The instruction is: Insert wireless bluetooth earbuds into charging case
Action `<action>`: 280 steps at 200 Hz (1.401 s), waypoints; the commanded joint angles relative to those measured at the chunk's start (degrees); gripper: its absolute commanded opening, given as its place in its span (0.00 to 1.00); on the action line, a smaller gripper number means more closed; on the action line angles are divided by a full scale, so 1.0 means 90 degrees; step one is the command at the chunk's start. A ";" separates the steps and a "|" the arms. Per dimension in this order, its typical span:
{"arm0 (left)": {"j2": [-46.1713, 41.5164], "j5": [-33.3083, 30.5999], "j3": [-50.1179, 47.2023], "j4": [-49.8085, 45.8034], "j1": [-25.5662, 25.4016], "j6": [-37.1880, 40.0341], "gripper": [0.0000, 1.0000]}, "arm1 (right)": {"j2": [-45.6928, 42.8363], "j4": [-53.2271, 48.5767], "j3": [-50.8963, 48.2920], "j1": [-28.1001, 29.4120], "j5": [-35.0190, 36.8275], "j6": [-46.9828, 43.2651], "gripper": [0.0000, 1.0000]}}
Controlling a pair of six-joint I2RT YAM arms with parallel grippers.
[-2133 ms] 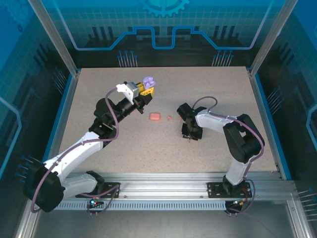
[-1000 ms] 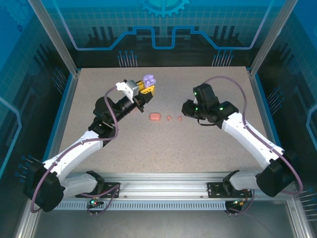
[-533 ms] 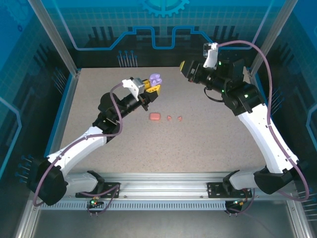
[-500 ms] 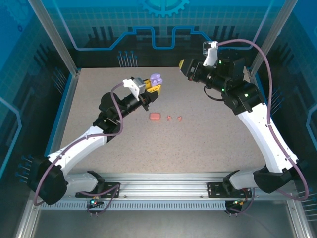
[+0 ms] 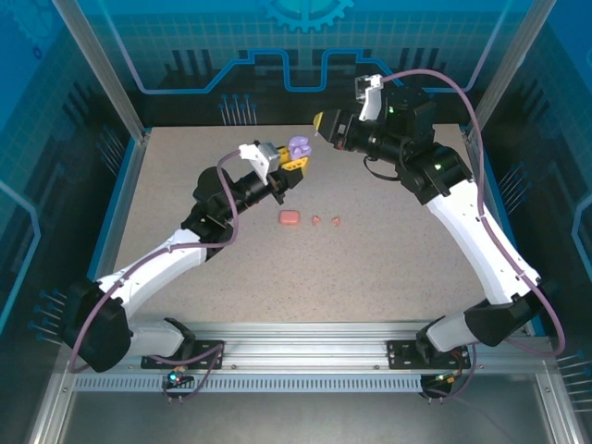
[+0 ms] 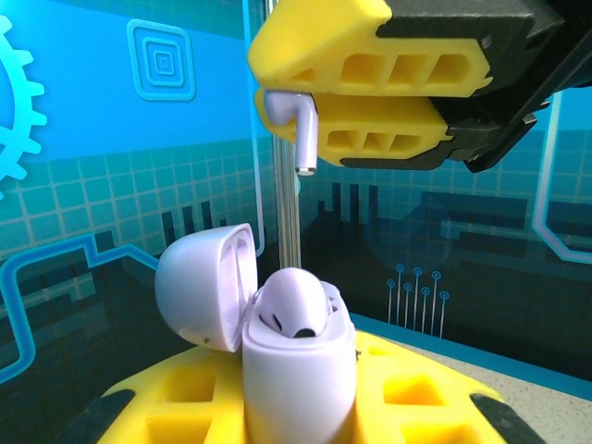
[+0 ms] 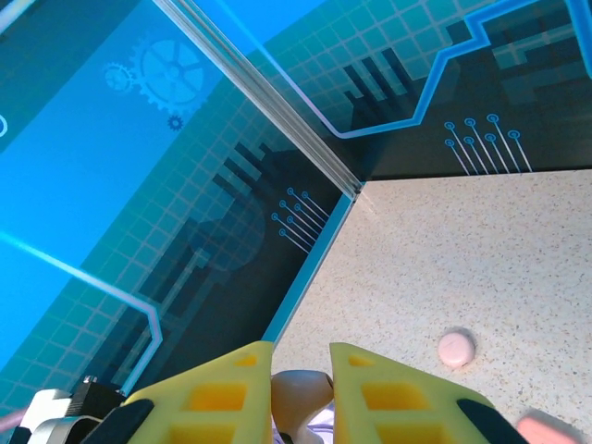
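Observation:
My left gripper [image 5: 296, 160] is raised over the back of the table, shut on an open purple charging case [image 6: 298, 370]. The case's lid [image 6: 205, 289] is tipped to the left, and one purple earbud [image 6: 298, 305] sits in it. Just above the case, my right gripper [image 6: 268, 85] is shut on a second purple earbud [image 6: 304, 137], stem pointing down. In the right wrist view that bud's head [image 7: 301, 396] shows between the yellow fingers [image 7: 384, 393]. From above, my right gripper [image 5: 321, 121] is close to the case [image 5: 298, 146].
A coral-red case [image 5: 289, 217] lies mid-table with two coral-red earbuds [image 5: 316, 220] [image 5: 336, 220] to its right. A pale pink round case [image 7: 456, 348] rests on the table between the coral-red case and the back left corner. The glass walls [image 7: 305, 305] stand close behind both grippers.
My right arm lifted from the table beside the coral buds, swung to the back and then left toward the purple case. My left gripper carried the case up and to the right.

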 commanded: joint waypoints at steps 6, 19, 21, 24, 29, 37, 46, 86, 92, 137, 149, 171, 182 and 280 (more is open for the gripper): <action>0.0069 0.0094 0.0272 0.0087 -0.0069 0.0088 0.00 | -0.0113 0.0196 -0.0142 0.0122 -0.0185 0.0052 0.18; 0.0078 0.0091 0.0282 0.0084 -0.0064 0.0088 0.00 | -0.0118 0.0191 -0.0196 0.0160 -0.0207 0.0047 0.18; 0.0079 0.0088 0.0282 0.0086 -0.0063 0.0091 0.00 | -0.0123 0.0191 -0.0214 0.0160 -0.0210 0.0051 0.18; 0.0079 0.0085 0.0282 0.0084 -0.0066 0.0094 0.00 | -0.0127 0.0191 -0.0228 0.0171 -0.0213 0.0052 0.18; 0.0079 0.0084 0.0284 0.0088 -0.0071 0.0098 0.00 | -0.0132 0.0191 -0.0255 0.0178 -0.0228 0.0057 0.18; 0.0079 0.0084 0.0291 0.0088 -0.0072 0.0095 0.00 | -0.0143 0.0191 -0.0286 0.0200 -0.0234 0.0062 0.18; 0.0088 0.0083 0.0292 0.0085 -0.0064 0.0105 0.00 | -0.0157 0.0199 -0.0335 0.0213 -0.0234 0.0070 0.18; 0.0099 0.0069 0.0301 0.0089 -0.0077 0.0118 0.00 | -0.0206 0.0201 -0.0506 0.0251 -0.0273 0.0111 0.18; 0.0099 0.0066 0.0301 0.0082 -0.0080 0.0119 0.00 | -0.0201 0.0193 -0.0518 0.0259 -0.0274 0.0120 0.18; 0.0108 0.0055 0.0301 0.0069 -0.0077 0.0147 0.00 | -0.0187 0.0206 -0.0603 0.0308 -0.0336 0.0155 0.17; 0.0108 0.0047 0.0301 0.0068 -0.0079 0.0157 0.00 | -0.0196 0.0187 -0.0595 0.0328 -0.0340 0.0141 0.17; 0.0108 0.0045 0.0301 0.0058 -0.0080 0.0174 0.00 | -0.0244 0.0159 -0.0636 0.0349 -0.0308 0.0131 0.16; 0.0099 0.0037 0.0301 0.0061 -0.0081 0.0176 0.00 | -0.0273 0.0149 -0.0671 0.0348 -0.0320 0.0140 0.16; 0.0089 0.0025 0.0321 0.0047 -0.0082 0.0176 0.00 | -0.0245 -0.0179 -0.0816 0.0504 -0.0150 -0.0036 0.19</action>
